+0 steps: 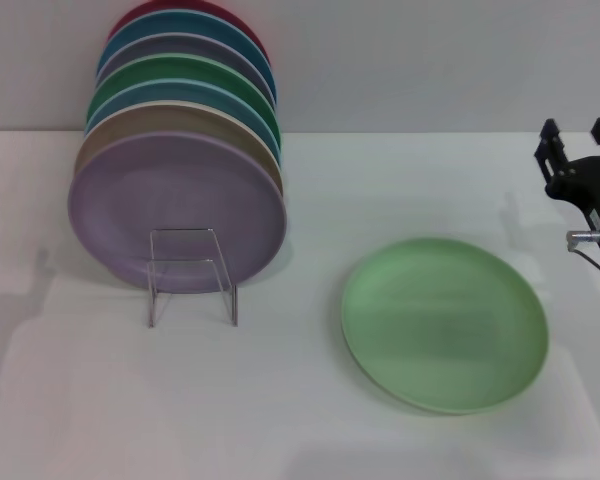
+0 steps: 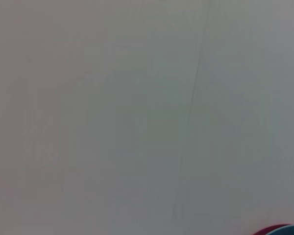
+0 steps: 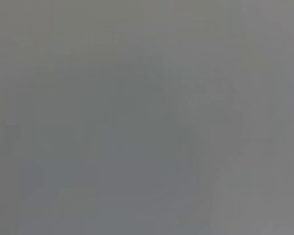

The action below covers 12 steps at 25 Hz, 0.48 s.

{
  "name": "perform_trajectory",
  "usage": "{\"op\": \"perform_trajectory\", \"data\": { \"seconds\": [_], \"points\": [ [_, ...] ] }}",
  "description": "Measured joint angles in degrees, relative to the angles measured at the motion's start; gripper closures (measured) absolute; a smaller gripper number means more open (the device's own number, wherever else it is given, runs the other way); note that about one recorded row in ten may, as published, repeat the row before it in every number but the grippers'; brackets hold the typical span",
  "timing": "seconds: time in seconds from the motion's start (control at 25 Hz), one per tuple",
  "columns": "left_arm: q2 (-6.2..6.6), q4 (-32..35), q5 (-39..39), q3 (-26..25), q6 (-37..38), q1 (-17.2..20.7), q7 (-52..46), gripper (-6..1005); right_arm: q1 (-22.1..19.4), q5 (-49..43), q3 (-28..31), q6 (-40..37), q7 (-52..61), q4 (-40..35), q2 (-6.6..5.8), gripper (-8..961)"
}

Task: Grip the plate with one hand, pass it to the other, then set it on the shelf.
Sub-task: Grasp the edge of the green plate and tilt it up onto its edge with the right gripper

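Mint-green plate (image 1: 445, 322) flat beside clear shelf (image 1: 191, 276)

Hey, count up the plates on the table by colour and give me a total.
Red plate: 1
Blue plates: 2
Lilac plates: 2
Emerald-green plate: 1
Tan plate: 1
Mint-green plate: 1
Total: 8

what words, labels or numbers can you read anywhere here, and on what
None: no readable text shows in any view.
The plate, lying flat on the table: plain, no mark.
The stacked plates leaning on the shelf: plain faces, no label.
The right gripper, at the right edge of the head view: no lettering visible.
The right wrist view shows only blank surface, the left also plain plate rims.
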Motion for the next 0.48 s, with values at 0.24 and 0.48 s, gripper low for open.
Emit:
{"op": "perform_trajectory", "data": {
  "seconds": [0.24,0.48],
  "points": [
    [-0.04,0.01,0.0,-0.04,0.04,-0.12,0.08,216,-3.95,-4.93,12.31,23.34,-2.95,11.96,-3.0,367],
    [-0.11,-0.09,0.0,-0.03,-0.14,-0.37,0.14,216,-11.48,-13.85,40.99,61.64,-14.8,26.98,2.3,367]
  ]
}}
